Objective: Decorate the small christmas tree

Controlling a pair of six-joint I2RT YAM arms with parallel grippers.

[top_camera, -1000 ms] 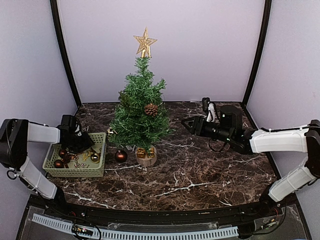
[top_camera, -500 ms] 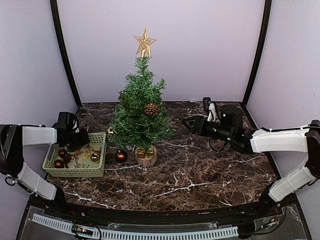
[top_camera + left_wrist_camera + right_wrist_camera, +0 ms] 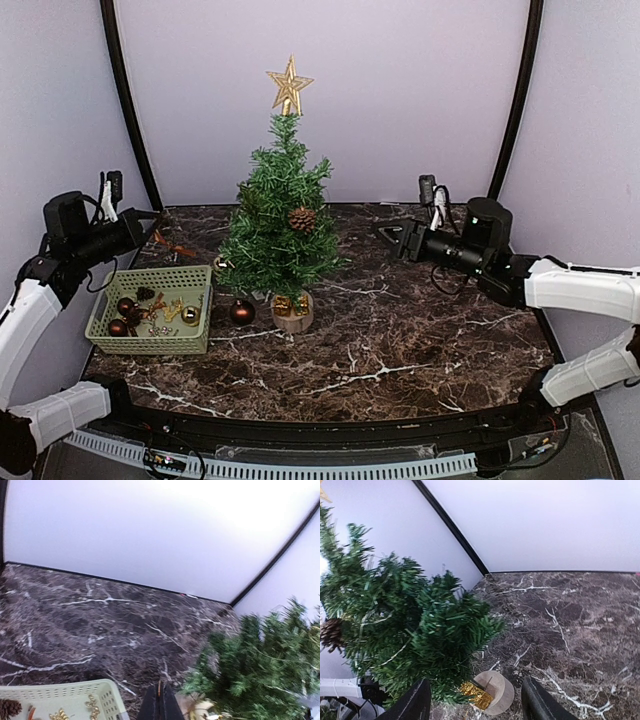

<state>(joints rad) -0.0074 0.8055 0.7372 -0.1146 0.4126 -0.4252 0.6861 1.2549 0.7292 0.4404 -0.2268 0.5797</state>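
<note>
No legible text or labels, seemingly

Dark marble worktop (image 3: pixel 400 340) with white veins. Sitting on it: green basket (image 3: pixel 150 341) at lower left, small christmas tree (image 3: pixel 278 225) mid-frame, brown bauble (image 3: pixel 242 311) just beside it.

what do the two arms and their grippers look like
Both arms, left arm and right arm, have smooth white rounded link shells joined by black joints. Each ends in a boxy black wrist with a small upright module and looping black cables. The left gripper and right gripper have slim, tapered black fingers.
</note>
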